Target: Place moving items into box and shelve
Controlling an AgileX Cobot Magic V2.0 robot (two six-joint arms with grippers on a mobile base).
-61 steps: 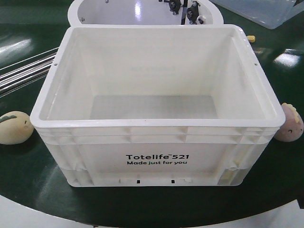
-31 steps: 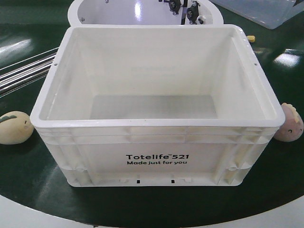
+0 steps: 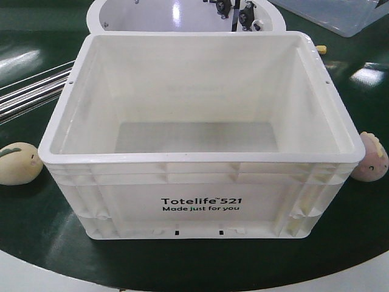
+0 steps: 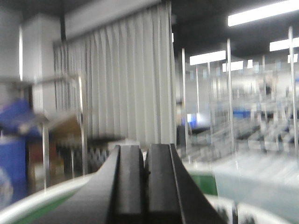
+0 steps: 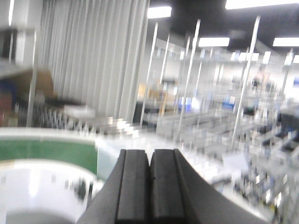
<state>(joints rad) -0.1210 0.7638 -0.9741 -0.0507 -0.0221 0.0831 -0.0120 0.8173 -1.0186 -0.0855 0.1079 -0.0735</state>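
The white box (image 3: 197, 157), printed "Totelife 521", stands open and empty in the middle of the dark green table. A cream-yellow bun toy (image 3: 18, 162) lies on the table left of the box. On the box's right side a pink bun toy (image 3: 371, 157) rests against its corner. Neither gripper shows in the front view. My left gripper (image 4: 145, 148) points out over the room, its black jaws pressed together with nothing between them. My right gripper (image 5: 150, 153) is likewise shut and empty, aimed at blurred shelving.
Behind the box sits a round white basin (image 3: 182, 15) with black hardware in it. A clear plastic container (image 3: 340, 15) stands at the back right. Metal rods (image 3: 30, 91) lie at the left. The table's curved front edge (image 3: 73, 277) runs close below the box.
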